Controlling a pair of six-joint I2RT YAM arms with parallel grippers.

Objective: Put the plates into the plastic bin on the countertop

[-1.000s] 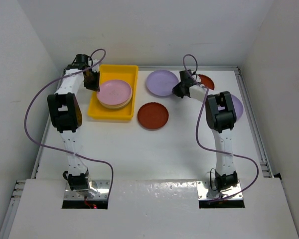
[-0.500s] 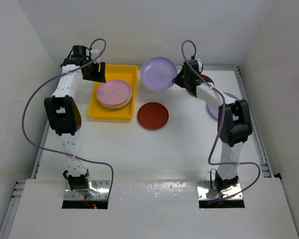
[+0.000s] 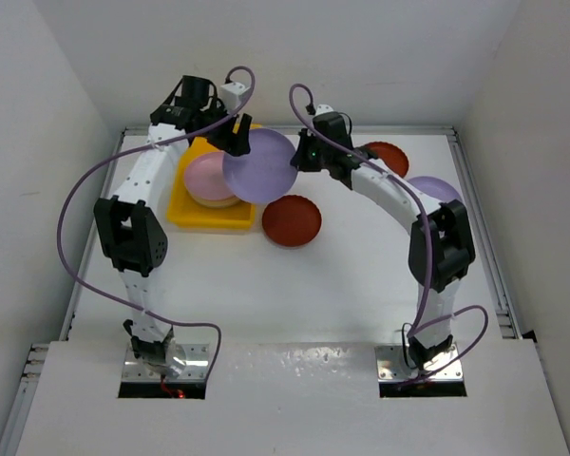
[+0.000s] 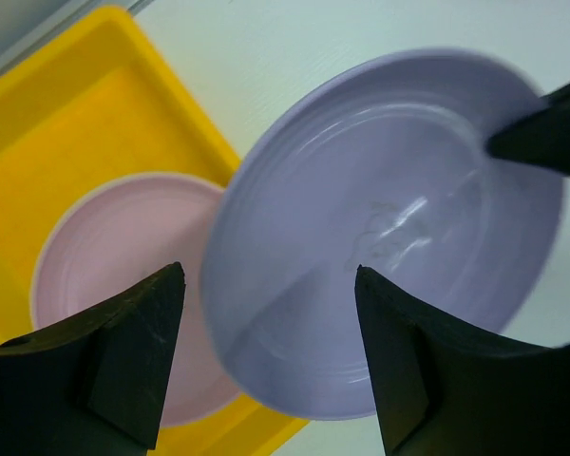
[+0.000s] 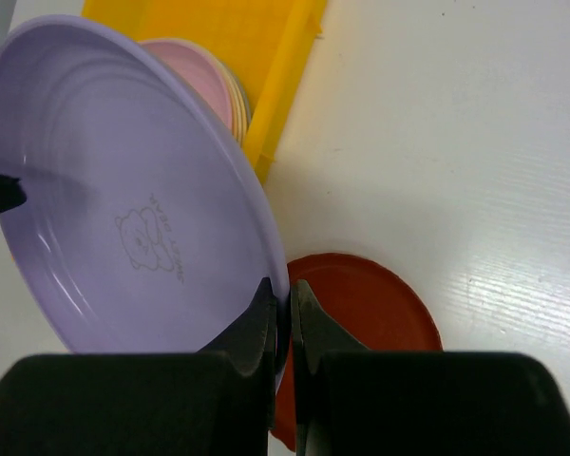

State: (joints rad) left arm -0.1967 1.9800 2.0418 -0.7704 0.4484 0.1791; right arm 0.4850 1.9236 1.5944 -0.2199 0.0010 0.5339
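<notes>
My right gripper [image 5: 285, 302] is shut on the rim of a lilac plate [image 5: 123, 209] and holds it tilted in the air over the right edge of the yellow plastic bin [image 3: 185, 207]. In the top view this plate [image 3: 259, 166] hangs between both grippers, with my right gripper [image 3: 299, 158] on its right rim. My left gripper [image 3: 237, 142] is open and empty just above the plate's left part [image 4: 389, 218]. A pink plate [image 3: 207, 179] tops a stack in the bin. A red-brown plate [image 3: 292, 220] lies on the white countertop [image 3: 294, 285] right of the bin.
A second red-brown plate [image 3: 387, 157] lies at the back right, and a second lilac plate [image 3: 435, 190] is partly hidden by the right arm. Metal rails [image 3: 475, 209] edge the countertop. White walls stand on three sides. Purple cables arch over both arms.
My right gripper lifted the lilac plate off the table and carried it left to the bin's edge. My left gripper rose from the bin's back left and swung right, above the plate.
</notes>
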